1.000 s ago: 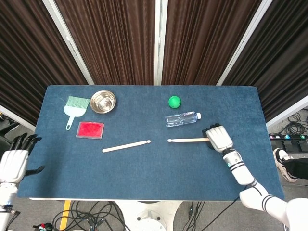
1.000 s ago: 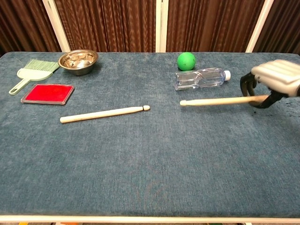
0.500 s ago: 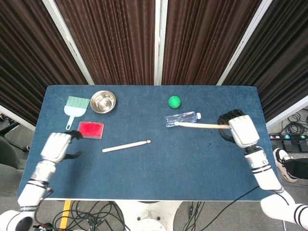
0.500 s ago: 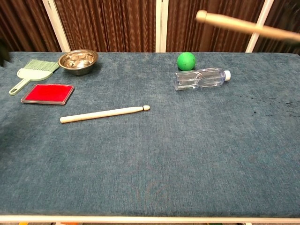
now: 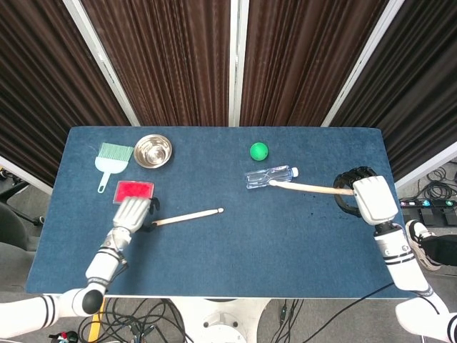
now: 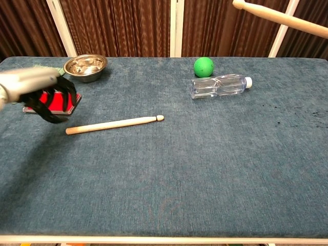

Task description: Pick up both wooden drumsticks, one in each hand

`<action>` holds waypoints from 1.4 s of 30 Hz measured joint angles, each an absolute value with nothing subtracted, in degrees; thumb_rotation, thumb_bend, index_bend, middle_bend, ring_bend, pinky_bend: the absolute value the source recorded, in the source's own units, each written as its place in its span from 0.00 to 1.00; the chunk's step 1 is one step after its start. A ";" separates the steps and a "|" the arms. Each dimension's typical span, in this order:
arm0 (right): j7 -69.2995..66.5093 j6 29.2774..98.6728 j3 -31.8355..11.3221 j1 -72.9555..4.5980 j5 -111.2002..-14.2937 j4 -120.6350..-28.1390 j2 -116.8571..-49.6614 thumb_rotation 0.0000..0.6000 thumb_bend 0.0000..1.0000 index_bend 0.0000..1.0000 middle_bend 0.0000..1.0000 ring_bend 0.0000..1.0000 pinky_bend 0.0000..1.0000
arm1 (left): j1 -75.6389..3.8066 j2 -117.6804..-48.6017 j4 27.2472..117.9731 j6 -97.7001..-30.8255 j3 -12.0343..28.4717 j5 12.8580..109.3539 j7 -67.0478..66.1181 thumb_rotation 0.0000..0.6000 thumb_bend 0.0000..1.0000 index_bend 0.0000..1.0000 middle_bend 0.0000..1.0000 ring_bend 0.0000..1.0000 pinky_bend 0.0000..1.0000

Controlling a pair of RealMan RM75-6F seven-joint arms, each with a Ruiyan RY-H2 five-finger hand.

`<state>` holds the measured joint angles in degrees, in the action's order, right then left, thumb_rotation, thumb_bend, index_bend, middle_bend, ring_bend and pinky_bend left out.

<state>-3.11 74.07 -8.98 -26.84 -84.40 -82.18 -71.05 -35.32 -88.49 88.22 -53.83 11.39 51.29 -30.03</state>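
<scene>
The left hand (image 5: 131,212) has reached the tapered wooden drumstick (image 5: 187,216), fingers open; right hand (image 5: 373,198) grips the other drumstick (image 5: 308,187).

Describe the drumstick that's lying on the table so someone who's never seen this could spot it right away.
On the blue table, look left of centre, below the steel bowl and just right of the red pad. The drumstick is the pale, thin wooden rod lying flat, its butt end at the left robot hand.
</scene>
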 measured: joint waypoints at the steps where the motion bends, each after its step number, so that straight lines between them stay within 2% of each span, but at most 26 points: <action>1: -3.03 74.03 -8.96 -26.82 -84.41 -82.11 -71.18 1.00 0.78 0.73 0.65 0.39 0.34 | -35.89 -89.46 87.46 -53.82 11.27 50.40 -30.94 1.00 0.27 0.43 0.50 0.66 0.82; 12: -3.25 73.56 -8.87 -26.81 -84.50 -81.60 -71.69 1.00 0.78 0.73 0.65 0.39 0.34 | -39.71 -93.87 83.56 -54.93 9.32 43.72 -37.27 1.00 0.27 0.42 0.51 0.66 0.82; 29: -3.90 72.93 -9.07 -26.68 -83.93 -80.42 -72.08 1.00 0.78 0.73 0.65 0.39 0.34 | -42.41 -95.03 81.65 -54.44 8.01 40.56 -38.71 1.00 0.28 0.42 0.52 0.66 0.82; 42: -4.15 72.45 -9.26 -26.69 -83.53 -79.79 -72.24 1.00 0.78 0.73 0.65 0.39 0.34 | -43.69 -95.30 81.07 -54.06 7.28 39.59 -38.44 1.00 0.33 0.46 0.54 0.66 0.82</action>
